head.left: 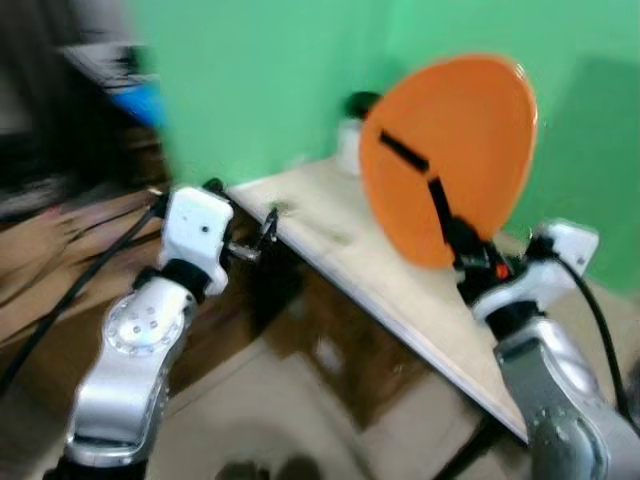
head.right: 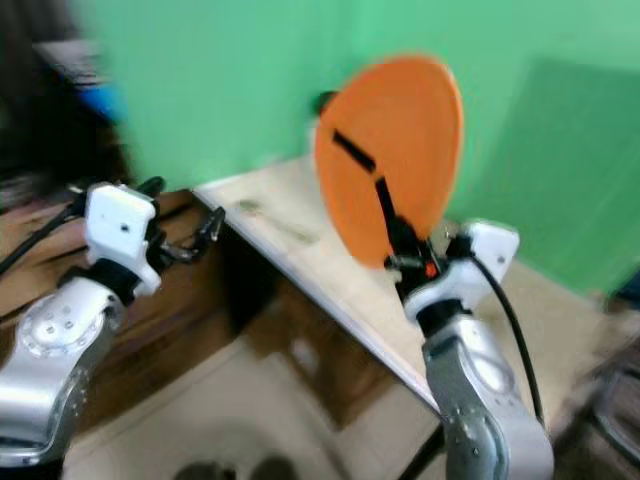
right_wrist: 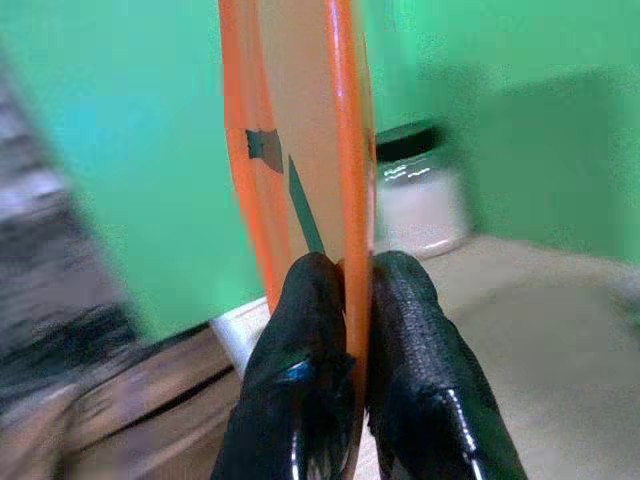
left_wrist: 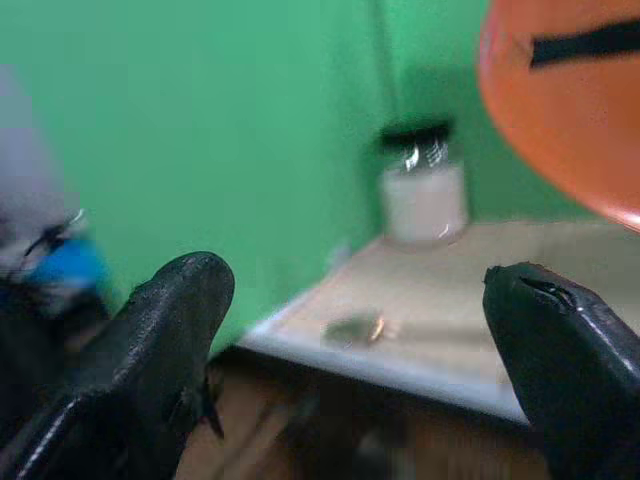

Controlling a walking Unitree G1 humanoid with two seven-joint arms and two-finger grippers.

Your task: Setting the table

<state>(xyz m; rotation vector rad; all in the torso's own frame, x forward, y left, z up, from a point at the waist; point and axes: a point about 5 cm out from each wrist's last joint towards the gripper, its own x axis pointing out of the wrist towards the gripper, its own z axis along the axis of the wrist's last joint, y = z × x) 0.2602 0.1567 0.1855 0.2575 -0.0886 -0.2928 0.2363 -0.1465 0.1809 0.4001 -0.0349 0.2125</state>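
Our right gripper (right_wrist: 345, 300), clamped on the upright plate (head.left: 450, 150), seemingly carries it tableward (head.left: 330, 235); next we lay it flat, left gripper (left_wrist: 350, 330) spread empty.

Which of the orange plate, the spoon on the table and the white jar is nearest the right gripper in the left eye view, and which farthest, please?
1. Orange plate: clamped in the right gripper.
2. Spoon: on the table, towards the robot's left.
3. White jar: behind the plate, by the green wall.

We see the right gripper (right_wrist: 347, 275) pinching the thin rim of the upright round orange plate (right_wrist: 300, 130); behind the plate stands a black-lidded white glass jar (right_wrist: 415, 195).
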